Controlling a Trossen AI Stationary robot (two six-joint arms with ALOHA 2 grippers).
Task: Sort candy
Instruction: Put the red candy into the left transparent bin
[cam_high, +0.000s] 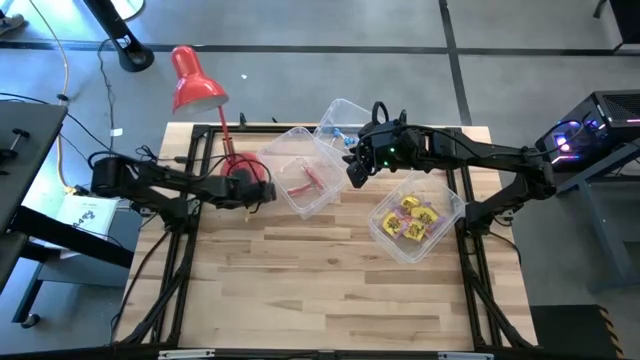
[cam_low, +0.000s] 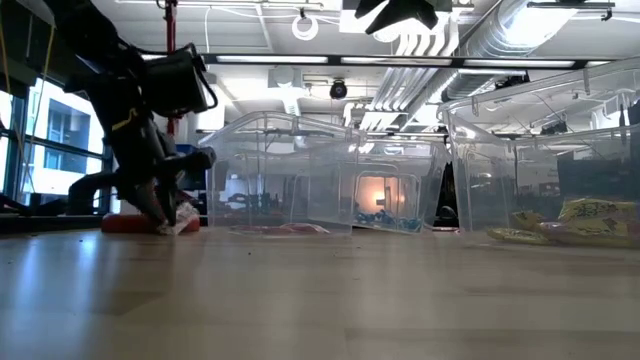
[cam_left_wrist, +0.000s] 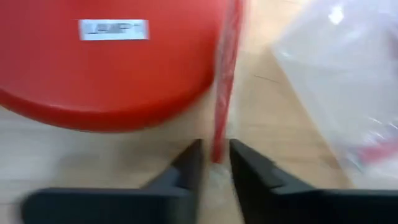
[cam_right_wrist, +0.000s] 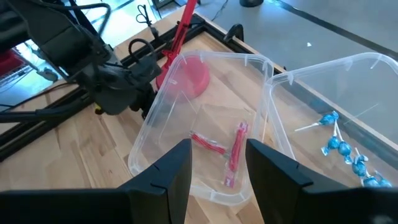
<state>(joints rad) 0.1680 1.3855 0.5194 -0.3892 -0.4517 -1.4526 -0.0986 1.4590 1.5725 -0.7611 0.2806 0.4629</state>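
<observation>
The left gripper sits low on the worktop beside the red lamp base, its fingers closing around a slim red stick candy. The right gripper hovers spread and empty above the middle bin, which holds red sticks; blue candies and yellow packets lie in their own bins.

The worktop is pale wood laid in long planks with light brown grain. Three clear plastic bins stand on it. The middle bin holds slim red sticks with a pinkish sheen. The far bin holds blue-wrapped pieces on thin white sticks. The near bin holds yellow square packets with dark red print. The desk lamp is bright red from shade to base, and its base bears a small grey-white label. Both arms are black; the right hand shows a green light close by. The floor around is grey.
</observation>
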